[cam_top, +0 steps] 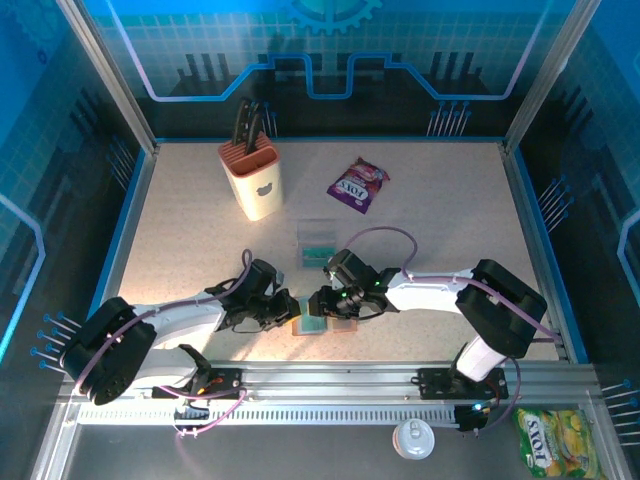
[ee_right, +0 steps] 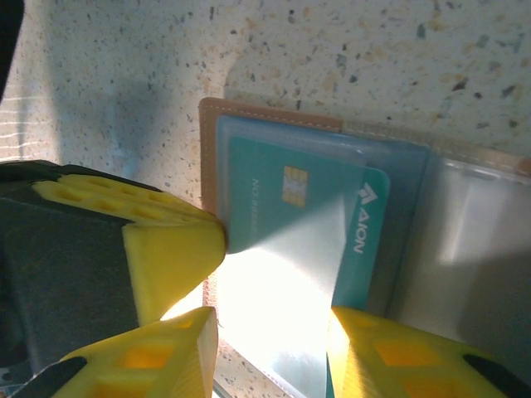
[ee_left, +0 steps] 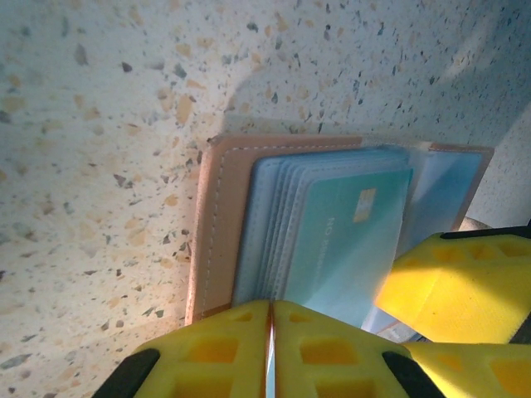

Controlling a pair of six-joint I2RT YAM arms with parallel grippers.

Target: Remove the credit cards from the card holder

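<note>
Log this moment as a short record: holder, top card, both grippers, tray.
card holder: lying open, clear sleeves fanned
top card: teal, chip side up, lying among the sleeves
left gripper: fingers together at the holder's edge
right gripper: fingers apart, one on either side of the top card's sleeve
clear tray: beyond both grippers, teal contents inside
task status: top card not yet out
</note>
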